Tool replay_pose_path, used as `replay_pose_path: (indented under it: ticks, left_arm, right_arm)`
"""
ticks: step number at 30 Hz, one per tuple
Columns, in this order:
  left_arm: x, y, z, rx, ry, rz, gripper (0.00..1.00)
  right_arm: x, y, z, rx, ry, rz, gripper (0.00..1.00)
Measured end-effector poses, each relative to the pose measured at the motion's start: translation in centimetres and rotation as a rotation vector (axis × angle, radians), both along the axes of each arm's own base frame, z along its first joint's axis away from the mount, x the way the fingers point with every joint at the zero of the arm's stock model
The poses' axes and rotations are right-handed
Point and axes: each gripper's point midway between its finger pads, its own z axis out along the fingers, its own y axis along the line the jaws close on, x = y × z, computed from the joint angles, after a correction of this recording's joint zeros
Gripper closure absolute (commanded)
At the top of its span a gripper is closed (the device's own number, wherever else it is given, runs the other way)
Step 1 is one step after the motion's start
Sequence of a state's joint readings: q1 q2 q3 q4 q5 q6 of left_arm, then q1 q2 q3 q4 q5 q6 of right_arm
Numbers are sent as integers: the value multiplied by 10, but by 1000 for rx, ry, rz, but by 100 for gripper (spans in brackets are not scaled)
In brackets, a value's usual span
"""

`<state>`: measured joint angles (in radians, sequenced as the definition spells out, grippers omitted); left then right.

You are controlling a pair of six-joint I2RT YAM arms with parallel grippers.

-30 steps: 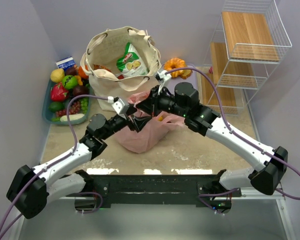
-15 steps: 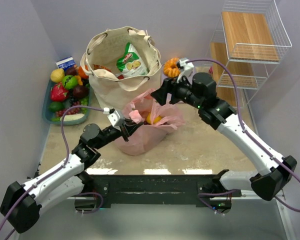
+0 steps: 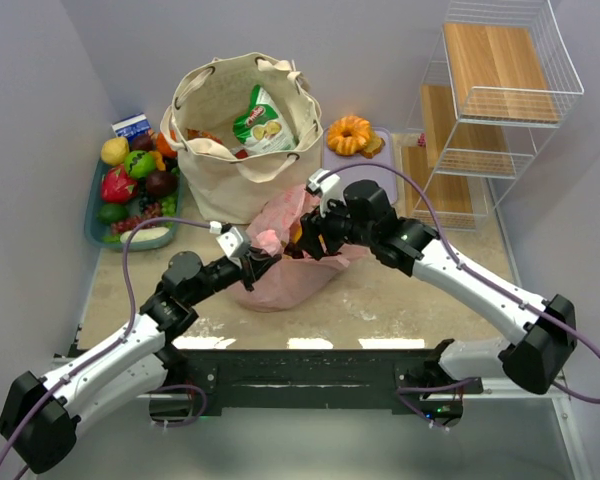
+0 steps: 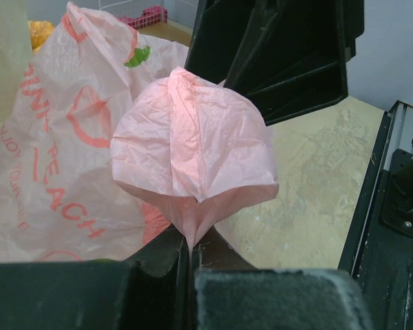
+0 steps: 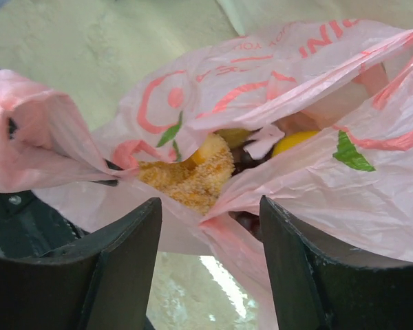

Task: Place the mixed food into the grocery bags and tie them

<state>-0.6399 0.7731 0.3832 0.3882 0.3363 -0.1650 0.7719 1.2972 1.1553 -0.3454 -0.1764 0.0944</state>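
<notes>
The pink plastic grocery bag [image 3: 280, 270] sits mid-table with its mouth open. My left gripper [image 3: 260, 257] is shut on a bunched handle [image 4: 193, 144] of that bag, the film pinched between its jaws [image 4: 191, 244]. My right gripper [image 3: 305, 240] hangs open over the bag's mouth. A fold of the pink rim lies between its fingers [image 5: 124, 261] without being pinched. Inside the bag a golden-brown pastry [image 5: 193, 175] shows. Behind stands the cream canvas tote [image 3: 220, 180] holding a green and white snack packet [image 3: 263, 122]. The orange ring cake [image 3: 349, 134] lies to its right.
A teal tray [image 3: 93, 215] of fruit sits at the far left beside the tote, with a blue carton [image 3: 132, 126] behind it. The ring cake rests on a lavender board [image 3: 380, 152]. A white wire shelf rack [image 3: 490, 100] fills the back right corner.
My left gripper shut on the pink bag's handle and drew it slightly toward me. My right gripper opened, swung back toward the ring cake, then returned open over the bag's mouth.
</notes>
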Motion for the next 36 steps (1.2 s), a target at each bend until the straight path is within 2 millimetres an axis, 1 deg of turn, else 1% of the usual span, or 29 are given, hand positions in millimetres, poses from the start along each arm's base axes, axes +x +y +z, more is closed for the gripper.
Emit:
replay_pose_path:
  ticks: [2,3,6,8,10,14,19,22,26,27,29,34,36]
  left_arm:
    - [0,0,-3,8,10,0,100]
    - [-1,1,-4,11,14,0,100]
    - [-1,1,-6,16,21,4,100]
    - [0,3,-7,19,25,11,100]
    - [0,4,-8,23,29,19,100]
    - [2,6,-12,33,43,35,100]
    - [3,7,-15,40,51,44,100]
    - [3,8,-14,39,49,47,100]
    - [2,9,-11,34,43,50,100]
    - [2,9,-10,32,41,50,100]
    - [2,9,-10,30,39,51,100]
    - [2,9,-9,30,39,52,100]
    - [2,9,-9,30,39,52,100]
  right_arm:
    - [5,-1,-7,-34,-12,-5,44]
    - [10,-3,-15,-66,-18,-13,47]
    - [15,-7,-31,-127,-13,-26,49]
    - [12,-10,-39,-161,1,-28,50]
    - [10,-11,-40,-173,2,-26,51]
    - [5,-8,-36,-170,-12,-13,50]
    - [3,-7,-42,-186,-9,-9,49]
    - [7,-7,-51,-209,1,-20,46]
    - [11,-6,-72,-247,39,-35,39]
    - [12,-5,-77,-258,48,-41,36]
    - [12,-4,-83,-268,57,-46,34]
    - [10,3,-84,-273,41,-49,25]
    - [12,6,-84,-271,26,-55,25]
